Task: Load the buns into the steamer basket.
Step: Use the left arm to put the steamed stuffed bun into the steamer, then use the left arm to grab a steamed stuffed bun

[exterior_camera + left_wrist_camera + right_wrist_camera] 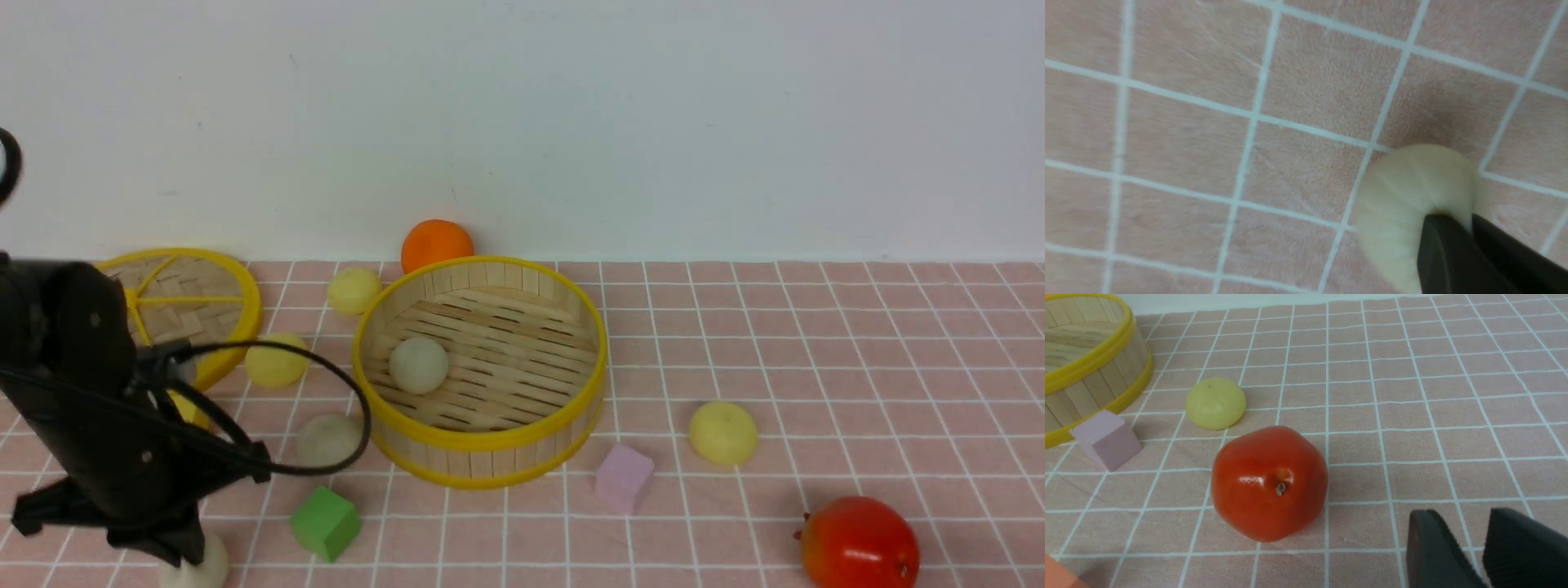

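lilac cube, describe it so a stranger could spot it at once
Start at the round yellow-rimmed steamer basket mid-table. The lilac cube sits just off its near right side. It is the only pale purple block: the bun beside it is round and yellow, the other cubes green and yellow.

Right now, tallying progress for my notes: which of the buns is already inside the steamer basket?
The off-white bun resting on the slatted floor of the steamer basket; all the others lie outside its yellow rim.

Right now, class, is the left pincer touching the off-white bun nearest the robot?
Touching. The left wrist view shows the left pincer closed, its tips against the off-white bun.
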Controlling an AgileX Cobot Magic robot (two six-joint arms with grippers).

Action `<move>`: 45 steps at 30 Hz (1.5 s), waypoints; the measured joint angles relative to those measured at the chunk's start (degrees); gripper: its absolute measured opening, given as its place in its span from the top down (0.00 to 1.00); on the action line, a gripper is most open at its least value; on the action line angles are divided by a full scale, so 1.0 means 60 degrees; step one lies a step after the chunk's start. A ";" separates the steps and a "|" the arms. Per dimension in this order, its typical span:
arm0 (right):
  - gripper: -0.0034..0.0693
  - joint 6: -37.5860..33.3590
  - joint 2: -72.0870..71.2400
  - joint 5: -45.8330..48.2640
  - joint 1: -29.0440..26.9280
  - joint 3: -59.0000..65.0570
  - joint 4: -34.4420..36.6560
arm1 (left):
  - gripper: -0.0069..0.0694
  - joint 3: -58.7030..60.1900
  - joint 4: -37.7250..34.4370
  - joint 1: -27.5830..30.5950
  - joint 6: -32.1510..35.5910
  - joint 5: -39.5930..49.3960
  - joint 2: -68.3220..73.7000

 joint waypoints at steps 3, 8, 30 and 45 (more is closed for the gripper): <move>0.62 0.0000 0.0000 0.0000 0.0000 0.0000 0.0000 | 0.89 -0.0650 0.0022 -0.0046 0.0000 0.0504 -0.0312; 0.62 0.0000 0.0000 0.0000 0.0000 0.0000 0.0000 | 0.89 -0.2517 0.0045 -0.1141 -0.0021 0.0916 -0.0369; 0.62 0.0000 0.0000 0.0000 0.0000 0.0000 0.0000 | 0.83 -0.7148 -0.0028 -0.3448 -0.0547 0.1727 0.4428; 0.62 0.0000 0.0000 0.0000 0.0000 0.0000 0.0000 | 0.38 -0.7629 0.1212 -0.2684 -0.0549 0.3398 0.2444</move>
